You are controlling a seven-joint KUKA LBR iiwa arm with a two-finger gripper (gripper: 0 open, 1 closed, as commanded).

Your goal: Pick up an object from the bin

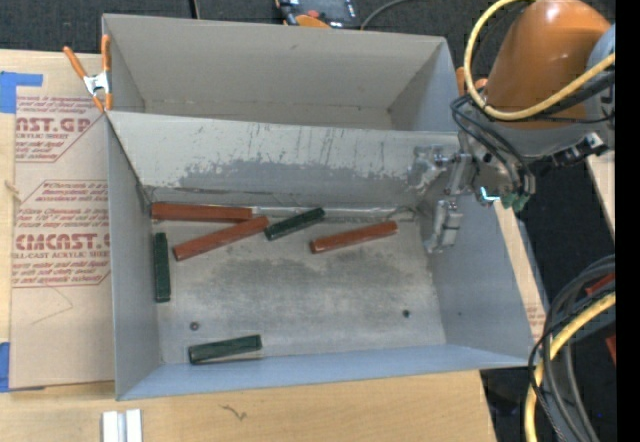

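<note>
Watching the gripper (444, 226) low at the right end of the grey metal bin (478, 270), tucked close against its sloping wall. Cannot tell from here whether clenched or released; seeing nothing held in it. Closest candidate: the reddish-brown bar (352, 238), lying flat just left of the gripper, apart from it, untouched. Further left of the gripper, a dark green bar (294, 223) and a second reddish-brown bar (220, 238), close together at the ends; beyond those, a third reddish-brown bar (200, 213) along the foot of the back wall. Well away to the gripper's left, two more dark green bars, one (160, 266) by the far wall, one (225, 349) toward the front. Now the risks, judging from this. Risk of closing on bare floor or scraping the wall if dropped straight down here, being so tight to it. Going for the nearest bar, likely to clip it by the end and spin it away, or to pinch it lengthwise and lose it, thin and flat as it looks on slick metal. Worth squaring up across its narrow side first.
</note>
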